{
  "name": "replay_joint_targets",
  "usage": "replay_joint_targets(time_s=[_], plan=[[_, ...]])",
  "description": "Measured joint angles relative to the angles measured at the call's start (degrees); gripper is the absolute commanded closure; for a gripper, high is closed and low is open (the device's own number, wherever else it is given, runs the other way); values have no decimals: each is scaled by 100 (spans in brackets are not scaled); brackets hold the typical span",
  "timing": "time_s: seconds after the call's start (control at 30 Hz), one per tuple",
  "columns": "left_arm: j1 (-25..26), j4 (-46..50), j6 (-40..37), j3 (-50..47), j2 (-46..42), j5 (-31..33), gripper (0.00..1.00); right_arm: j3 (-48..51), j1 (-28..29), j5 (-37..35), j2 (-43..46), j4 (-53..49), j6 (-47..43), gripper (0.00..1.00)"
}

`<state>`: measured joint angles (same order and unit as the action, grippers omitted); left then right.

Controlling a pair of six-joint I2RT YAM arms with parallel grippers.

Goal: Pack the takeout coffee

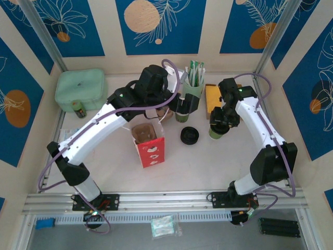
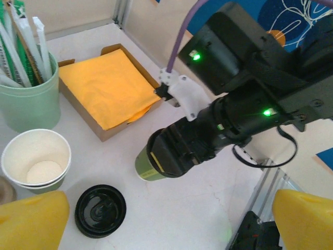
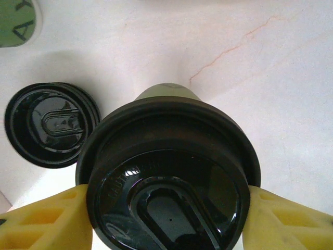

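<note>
The takeout coffee (image 3: 166, 172) stands upright on the worktop (image 1: 208, 161), right of centre, just beside the loose black lid (image 1: 190, 135). The right gripper (image 3: 166, 200) straddles it from above, partly closed, with its yellow fingers (image 3: 47, 219) touching opposite sides of the cup's lid. The left gripper (image 2: 166, 224) hangs wide open, holding nothing.

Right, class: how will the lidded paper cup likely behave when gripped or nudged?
Probably crushable: the cup looks like thin paper. Its base looks narrower than its top, so it may tip. The glossy lid might be slippery.
</note>
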<state>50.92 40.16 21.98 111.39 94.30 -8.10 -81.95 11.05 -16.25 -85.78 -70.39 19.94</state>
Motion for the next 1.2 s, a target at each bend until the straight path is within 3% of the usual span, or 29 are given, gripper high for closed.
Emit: replay_joint_targets(time_s=[0.37, 0.87, 1.2], plan=[[-214, 229, -245, -350, -861, 490, 0, -431, 479, 146, 492, -304, 181, 37], [-1744, 503, -236, -1744, -2164, 605, 1, -2317, 1749, 70, 570, -968, 586, 37], [-2280, 695, -236, -2428, -2833, 581, 1, -3827, 2188, -118, 245, -1303, 691, 37]])
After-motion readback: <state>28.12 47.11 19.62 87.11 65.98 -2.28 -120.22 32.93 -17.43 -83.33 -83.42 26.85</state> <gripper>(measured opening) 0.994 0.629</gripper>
